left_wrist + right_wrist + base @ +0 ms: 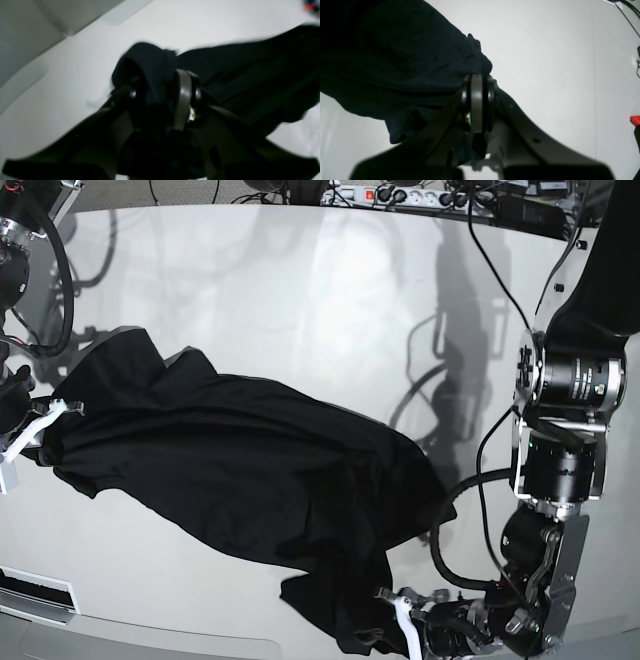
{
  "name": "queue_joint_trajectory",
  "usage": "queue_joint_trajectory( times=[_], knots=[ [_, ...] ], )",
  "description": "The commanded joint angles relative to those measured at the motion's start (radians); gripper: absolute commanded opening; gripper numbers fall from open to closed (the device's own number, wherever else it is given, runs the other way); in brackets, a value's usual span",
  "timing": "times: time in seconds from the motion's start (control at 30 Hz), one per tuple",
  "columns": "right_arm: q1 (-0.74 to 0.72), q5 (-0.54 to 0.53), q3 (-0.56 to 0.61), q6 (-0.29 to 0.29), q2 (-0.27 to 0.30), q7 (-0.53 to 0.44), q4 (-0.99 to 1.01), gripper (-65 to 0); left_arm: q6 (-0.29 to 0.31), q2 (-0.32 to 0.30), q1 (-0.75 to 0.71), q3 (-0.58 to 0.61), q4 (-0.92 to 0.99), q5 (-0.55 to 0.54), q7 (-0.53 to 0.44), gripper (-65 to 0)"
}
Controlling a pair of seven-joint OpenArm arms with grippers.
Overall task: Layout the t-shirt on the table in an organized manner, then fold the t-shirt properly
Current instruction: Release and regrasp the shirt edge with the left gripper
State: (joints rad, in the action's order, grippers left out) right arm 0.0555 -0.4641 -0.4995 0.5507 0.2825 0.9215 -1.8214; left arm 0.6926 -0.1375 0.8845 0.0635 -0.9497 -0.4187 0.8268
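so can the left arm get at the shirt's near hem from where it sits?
Probably yes. The left gripper is already at the t-shirt, its jaws parted around a bunch of fabric at the lower corner. Bare table lies around it.

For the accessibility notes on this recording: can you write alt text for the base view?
A black t-shirt lies spread but rumpled across a glossy white table, stretched between two robot arms. The right gripper grips it at the view's left edge, and the left gripper is at its bunched corner near the bottom.
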Motion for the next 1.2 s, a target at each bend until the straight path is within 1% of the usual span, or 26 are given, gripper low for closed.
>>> queue_joint_trajectory(
  times=[0.0,0.03,0.1,0.17,0.2,0.23,0.27,0.43,0.53,0.57,0.63,0.67,0.7,0.73,0.87,0.9,0.97,1.03,1.1,1.17],
  knots=[
    [-0.014,-0.011,-0.005,0.000,0.019,-0.023,-0.020,-65.0,0.006,0.004,0.045,-0.006,-0.017,-0.038,-0.043,-44.8],
    [-0.014,-0.011,-0.005,0.000,0.019,-0.023,-0.020,-65.0,0.006,0.004,0.044,-0.006,-0.017,-0.042,-0.053,-44.8],
    [-0.014,-0.012,-0.005,0.000,0.019,-0.023,-0.020,-65.0,0.006,0.004,0.042,-0.006,-0.017,-0.041,-0.039,-44.7],
    [-0.014,-0.011,-0.005,-0.001,0.019,-0.022,-0.020,-65.0,0.006,0.004,0.049,-0.006,-0.017,-0.040,-0.014,-40.5],
    [-0.014,-0.011,-0.004,-0.001,0.019,-0.022,-0.020,-65.0,0.006,0.004,0.048,-0.005,-0.016,-0.014,-0.024,-38.3],
    [-0.012,-0.011,-0.005,-0.001,0.019,-0.019,-0.020,-65.0,0.006,0.004,0.043,-0.004,-0.012,0.027,-0.072,-37.1],
    [-0.010,-0.011,-0.005,-0.001,0.019,-0.014,-0.020,-65.0,0.006,0.004,0.044,-0.004,0.000,0.047,-0.093,-36.5],
    [-0.014,-0.011,-0.005,0.000,0.019,-0.011,-0.020,-65.0,0.006,0.002,0.047,-0.005,0.008,0.049,-0.049,-36.6],
    [-0.013,-0.011,-0.005,0.000,0.019,-0.011,-0.020,-65.0,0.006,-0.034,0.032,-0.006,0.008,0.068,-0.035,-36.6],
    [-0.014,-0.011,-0.005,-0.001,0.019,-0.011,-0.020,-65.0,-0.018,-0.051,0.019,-0.006,0.009,0.079,-0.041,-36.6],
    [-0.014,-0.011,-0.005,-0.001,0.019,-0.010,-0.020,-65.0,-0.110,-0.085,-0.021,-0.006,0.009,0.108,-0.078,-36.6],
    [-0.014,-0.011,-0.005,-0.001,0.019,-0.010,-0.020,-65.0,-0.144,-0.101,-0.047,-0.006,0.010,0.132,-0.106,-36.6],
    [-0.014,-0.011,-0.005,-0.002,0.019,-0.010,-0.020,-65.0,-0.165,-0.113,-0.074,-0.006,0.010,0.157,-0.136,-36.6],
    [-0.017,-0.011,-0.005,-0.002,0.019,-0.010,-0.020,-65.0,-0.175,-0.123,-0.100,-0.006,0.010,0.179,-0.166,-36.6],
    [-0.014,-0.011,-0.005,-0.004,0.019,-0.010,-0.020,-65.0,-0.175,-0.140,-0.191,-0.006,0.010,0.199,-0.230,-36.6],
    [-0.014,-0.011,-0.005,-0.004,0.019,-0.008,-0.020,-65.0,-0.191,-0.139,-0.212,-0.006,0.011,0.222,-0.259,-36.6],
    [-0.014,-0.011,-0.005,-0.004,0.019,-0.007,-0.020,-65.0,-0.254,-0.139,-0.251,-0.006,0.024,0.266,-0.333,-36.6],
    [-0.014,-0.011,-0.005,-0.005,0.019,0.002,-0.020,-65.0,-0.340,-0.139,-0.280,-0.006,0.062,0.272,-0.394,-36.6],
    [-0.014,-0.011,-0.005,-0.009,0.019,0.019,-0.020,-65.0,-0.407,-0.135,-0.294,-0.006,0.126,0.254,-0.450,-36.6],
    [-0.014,-0.011,-0.005,-0.010,0.019,0.023,-0.020,-65.0,-0.452,-0.127,-0.297,-0.006,0.196,0.209,-0.520,-36.6]
  ],
)
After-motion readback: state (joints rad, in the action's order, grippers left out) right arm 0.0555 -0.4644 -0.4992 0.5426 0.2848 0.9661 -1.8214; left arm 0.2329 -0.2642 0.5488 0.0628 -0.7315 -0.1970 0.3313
